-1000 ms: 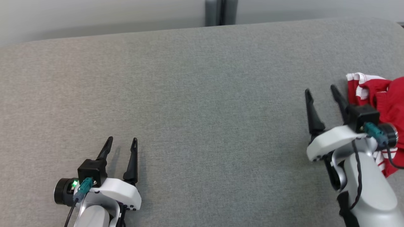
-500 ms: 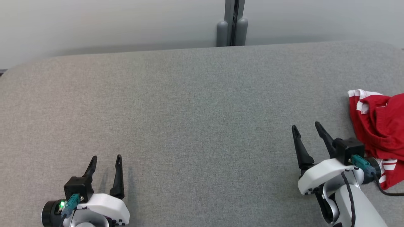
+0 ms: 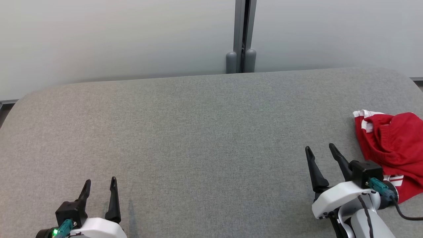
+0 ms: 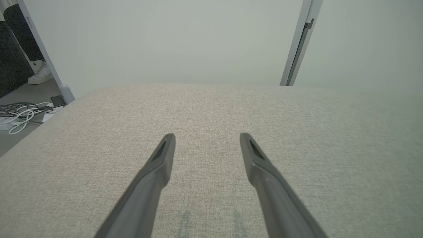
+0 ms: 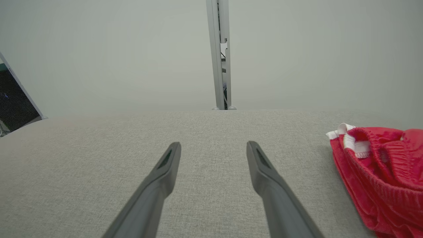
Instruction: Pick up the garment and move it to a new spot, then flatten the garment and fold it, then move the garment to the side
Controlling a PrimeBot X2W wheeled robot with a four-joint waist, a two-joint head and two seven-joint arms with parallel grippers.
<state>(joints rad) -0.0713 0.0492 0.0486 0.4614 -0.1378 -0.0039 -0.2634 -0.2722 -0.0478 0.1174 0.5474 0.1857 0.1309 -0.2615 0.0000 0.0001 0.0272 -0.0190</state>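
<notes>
A bunched red garment (image 3: 393, 145) with white trim lies at the right edge of the grey bench (image 3: 198, 132), just beside the right gripper (image 3: 320, 147), whose jaws stand wide apart and hold nothing. At the near left corner, well apart from the garment, the left gripper (image 3: 100, 180) is likewise spread wide and empty. A grey post (image 3: 241, 36) rises behind the bench's far edge.

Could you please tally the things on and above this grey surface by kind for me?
garment, red with white trim: 1
Tools, the left tool and the right tool, both open: 2
grey surface: 1
Total: 4
</notes>
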